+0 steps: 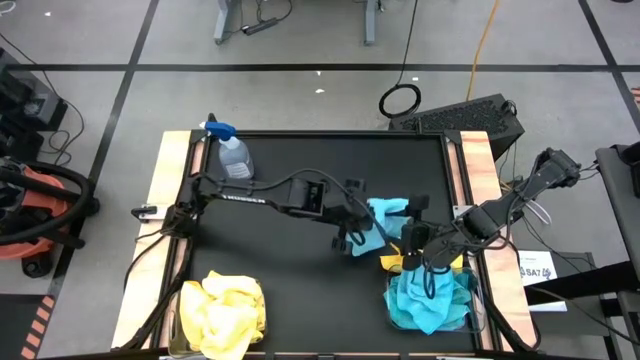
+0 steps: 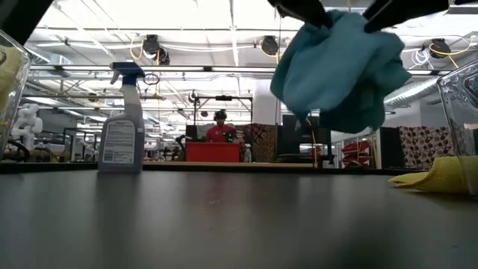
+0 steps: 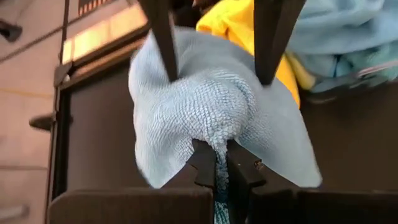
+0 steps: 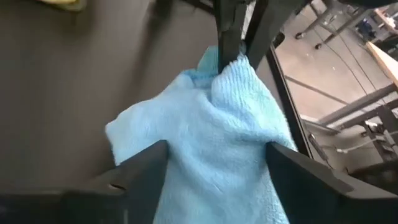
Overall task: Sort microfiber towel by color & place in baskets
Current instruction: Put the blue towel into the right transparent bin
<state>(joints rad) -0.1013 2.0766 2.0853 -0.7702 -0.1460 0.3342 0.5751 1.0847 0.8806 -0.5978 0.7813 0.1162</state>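
Mid-table handoff: a turquoise towel [image 1: 385, 222] hung in the air between the two arms, above the black mat and just short of the blue-filled basket [image 1: 478, 300] at the robot's right. The left gripper [image 3: 217, 163] was pinched tight on a bunched fold of the cloth, fingers together w/ fabric squeezed between them. The right gripper [image 4: 217, 162] stood w/ its fingers [image 4: 140, 168] spread wide on either side of the hanging cloth, opening to let go of it.

Seen from table height, the towel drooped in soft folds clear of the surface. A yellow towel [image 1: 398, 260] lay on the mat beside the right-hand basket; the other basket [image 1: 175, 320], at the robot's left, held a heap of yellow cloths.

Judged by its drape, the cloth was light, limp and fuzzy: no risk of breakage, little chance of slipping, but no stiffness to push against. Best hold looked to be a gathered bunch or thick fold, taken deep between the pads, not a single thin edge. A spray bottle [image 1: 232, 152] stood at the far side, uninvolved.
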